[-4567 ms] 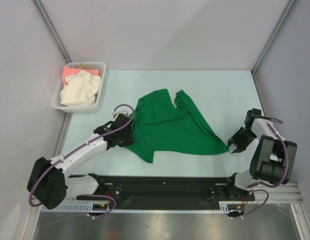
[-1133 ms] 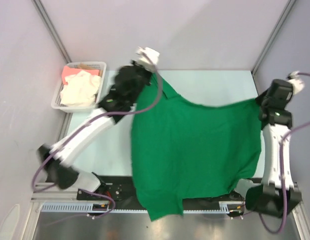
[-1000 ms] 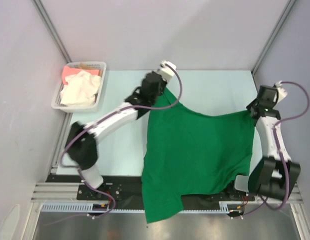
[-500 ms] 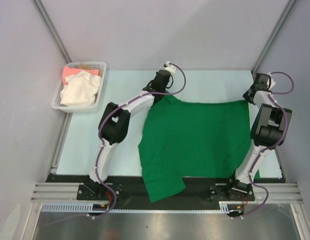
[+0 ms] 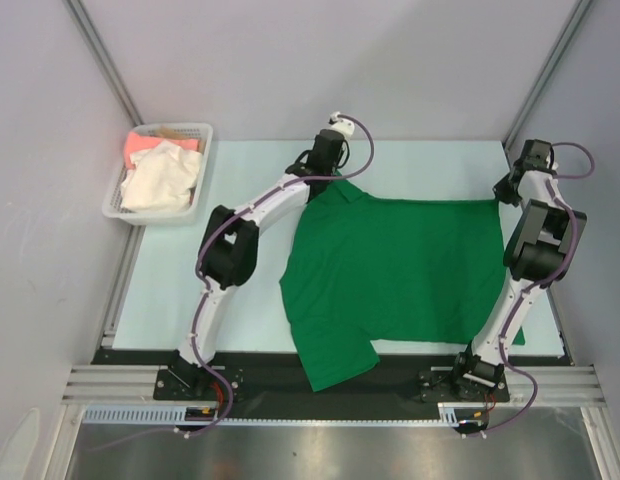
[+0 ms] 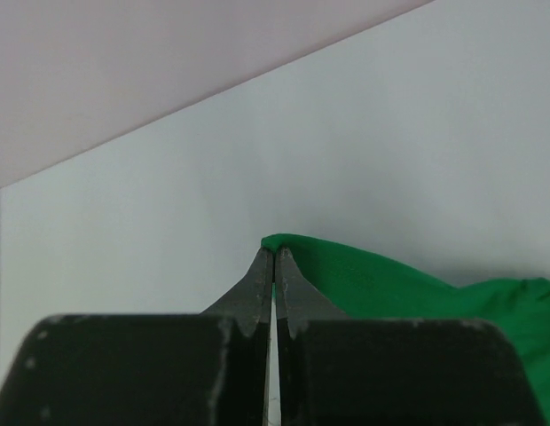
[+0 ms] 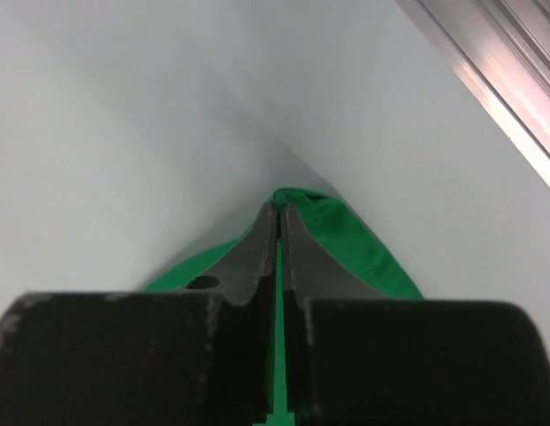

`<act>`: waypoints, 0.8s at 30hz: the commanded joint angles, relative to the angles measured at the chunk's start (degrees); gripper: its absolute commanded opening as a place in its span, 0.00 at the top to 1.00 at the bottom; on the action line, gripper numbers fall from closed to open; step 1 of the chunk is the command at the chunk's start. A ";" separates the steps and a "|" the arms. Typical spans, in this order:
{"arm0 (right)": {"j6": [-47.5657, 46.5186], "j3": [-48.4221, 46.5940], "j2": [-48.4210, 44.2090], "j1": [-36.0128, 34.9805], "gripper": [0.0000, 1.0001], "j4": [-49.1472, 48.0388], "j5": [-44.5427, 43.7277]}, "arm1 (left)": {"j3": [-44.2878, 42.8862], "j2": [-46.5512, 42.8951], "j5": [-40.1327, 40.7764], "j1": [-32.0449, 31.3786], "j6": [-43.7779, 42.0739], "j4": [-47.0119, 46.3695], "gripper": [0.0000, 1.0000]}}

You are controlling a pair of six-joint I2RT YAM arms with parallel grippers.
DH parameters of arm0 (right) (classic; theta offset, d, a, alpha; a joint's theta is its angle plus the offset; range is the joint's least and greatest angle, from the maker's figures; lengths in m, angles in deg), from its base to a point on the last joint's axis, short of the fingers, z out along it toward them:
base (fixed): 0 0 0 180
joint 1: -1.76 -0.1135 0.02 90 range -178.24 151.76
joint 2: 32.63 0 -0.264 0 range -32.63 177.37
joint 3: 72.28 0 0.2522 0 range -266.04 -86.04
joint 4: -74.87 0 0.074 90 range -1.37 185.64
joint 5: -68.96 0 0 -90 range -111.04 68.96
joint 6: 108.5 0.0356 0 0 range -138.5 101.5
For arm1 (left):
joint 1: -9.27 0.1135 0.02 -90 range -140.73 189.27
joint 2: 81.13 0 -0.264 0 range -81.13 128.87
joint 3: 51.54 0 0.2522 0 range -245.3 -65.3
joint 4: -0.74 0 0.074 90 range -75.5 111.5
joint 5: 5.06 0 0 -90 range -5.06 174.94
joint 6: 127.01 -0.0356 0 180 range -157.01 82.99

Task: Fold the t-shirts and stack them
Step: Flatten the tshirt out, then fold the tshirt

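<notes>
A bright green t-shirt (image 5: pixel 400 270) lies spread on the pale table, its near part hanging over the front rail. My left gripper (image 5: pixel 335 178) is stretched to the far middle, shut on the shirt's far left corner (image 6: pixel 297 253). My right gripper (image 5: pixel 507 197) is at the far right, shut on the shirt's far right corner (image 7: pixel 346 226). The far edge of the shirt sags between the two grips. A cream-white t-shirt (image 5: pixel 162 178) and a salmon-pink t-shirt (image 5: pixel 142 146) lie crumpled in the basket.
A white lattice basket (image 5: pixel 195 200) stands at the table's far left corner. Grey walls with metal posts (image 5: pixel 545 70) close in the back and sides. The black base rail (image 5: pixel 240 370) runs along the near edge.
Both arms have carried the green t-shirt from lying bunched on the table out to the far side and lowered it flat. In the last half second it slid slightly farther back.
</notes>
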 commanded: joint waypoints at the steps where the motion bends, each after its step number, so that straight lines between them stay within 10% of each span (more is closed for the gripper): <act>1: 1.41 -1.39 -3.02 0.76 1.00 2.41 -0.56 | -2.41 -4.10 -4.18 0.25 7.50 3.02 1.00; 6: 2.56 0.10 -8.02 1.20 1.00 3.81 -2.22 | 1.45 -11.75 8.16 -0.54 14.30 4.25 1.00; 14: 1.86 9.15 -19.10 1.46 1.00 1.97 -3.98 | 13.14 -27.48 19.89 -5.20 1.03 -9.26 1.00; 24: 3.79 12.15 -17.28 1.64 1.00 -2.42 -3.37 | 11.00 -16.88 15.15 -4.68 -4.86 -12.38 0.99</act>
